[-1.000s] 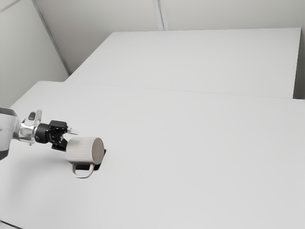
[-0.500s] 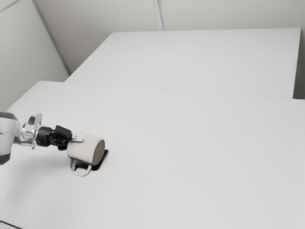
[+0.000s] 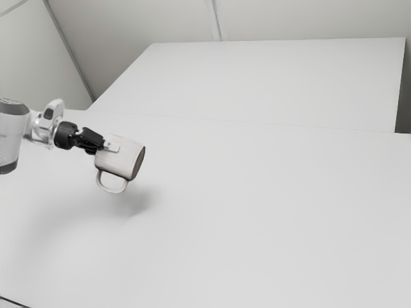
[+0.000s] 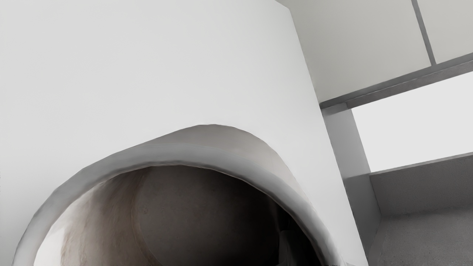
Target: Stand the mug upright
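Slanting down, gripper (image 3: 113,147) clamping mug (image 3: 127,160)

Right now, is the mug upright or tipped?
Tipped: in the exterior view the mug hangs nearly sideways above the table, base toward that view's right, handle below.

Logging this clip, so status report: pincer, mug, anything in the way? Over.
Pincer shut on mug near its rim. Mug off table, tipped sideways, base toward exterior view's right, not upright. Handle hangs beneath, might touch down first.

No readable text, labels or numbers anywhere.
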Controlling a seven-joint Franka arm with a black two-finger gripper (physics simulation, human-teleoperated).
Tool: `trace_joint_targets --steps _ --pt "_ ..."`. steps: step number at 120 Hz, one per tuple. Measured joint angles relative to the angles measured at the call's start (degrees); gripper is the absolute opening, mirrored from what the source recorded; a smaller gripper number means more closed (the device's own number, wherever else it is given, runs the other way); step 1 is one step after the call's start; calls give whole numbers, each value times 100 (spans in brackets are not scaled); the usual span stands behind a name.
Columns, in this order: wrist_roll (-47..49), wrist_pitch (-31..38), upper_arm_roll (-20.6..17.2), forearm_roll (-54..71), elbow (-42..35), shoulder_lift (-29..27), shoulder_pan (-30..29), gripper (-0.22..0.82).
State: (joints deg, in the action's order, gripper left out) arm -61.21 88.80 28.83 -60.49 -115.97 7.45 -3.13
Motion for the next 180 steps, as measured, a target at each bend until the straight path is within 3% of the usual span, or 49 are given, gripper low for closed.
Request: trace_joint_targets --steps 15,40,62,84,104,126,138,164,172,180 --pt "148 936 -848 1430 135 -302 92 -17" --pt "695 2687 -1530 4188 100 -204 456 -18" --pt "1424 3422 -1792 5538 -68 -44 493 -18" --pt "2134 3730 -1967 5930 -1080 -887 1080 -18" --pt "2682 3959 -2007 6026 -1456 -1015 1431 -18" --pt "3118 4061 -2013 5979 -1491 -966 1098 21" --pt "3314 4085 -2013 5969 -1492 -964 992 36" --pt "3638 3997 -2019 5819 -1287 -1301 1123 52" --pt "3732 3565 -2144 5732 -714 -1459 1103 54" --pt "3855 2792 -2254 5714 346 -1463 1121 56"
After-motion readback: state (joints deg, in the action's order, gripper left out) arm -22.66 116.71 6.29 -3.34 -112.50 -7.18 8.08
